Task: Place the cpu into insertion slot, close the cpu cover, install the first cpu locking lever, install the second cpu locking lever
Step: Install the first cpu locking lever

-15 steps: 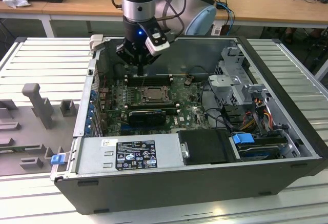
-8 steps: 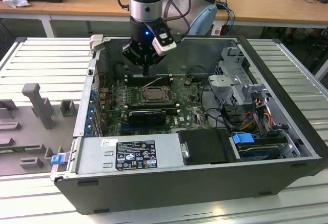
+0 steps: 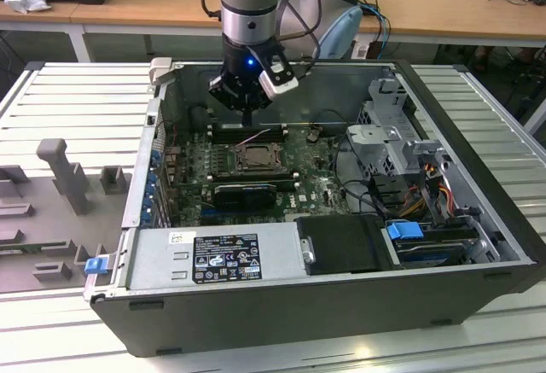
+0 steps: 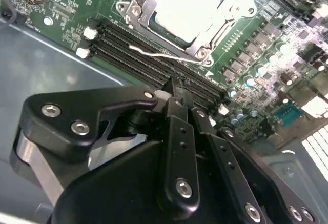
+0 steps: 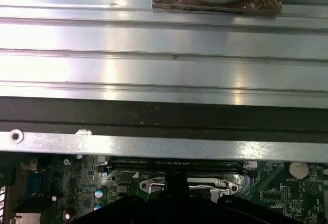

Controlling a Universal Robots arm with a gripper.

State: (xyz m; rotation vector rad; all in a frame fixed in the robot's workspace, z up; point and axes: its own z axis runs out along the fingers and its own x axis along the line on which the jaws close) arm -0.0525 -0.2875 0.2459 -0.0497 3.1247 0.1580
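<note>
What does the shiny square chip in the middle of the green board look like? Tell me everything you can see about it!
The cpu is a flat square chip with a pale, silvery metal top that shines brightly in the second wrist view. It lies level inside the insertion slot, and the cpu cover, a thin metal frame, sits around its edges and leaves its middle bare. A thin wire lever runs along one side of the socket. The gripper hangs above the black memory slots beside the socket and does not touch the chip.

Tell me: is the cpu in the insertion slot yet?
In: the cpu lies flat within the insertion slot, framed by its metal rim.
</note>
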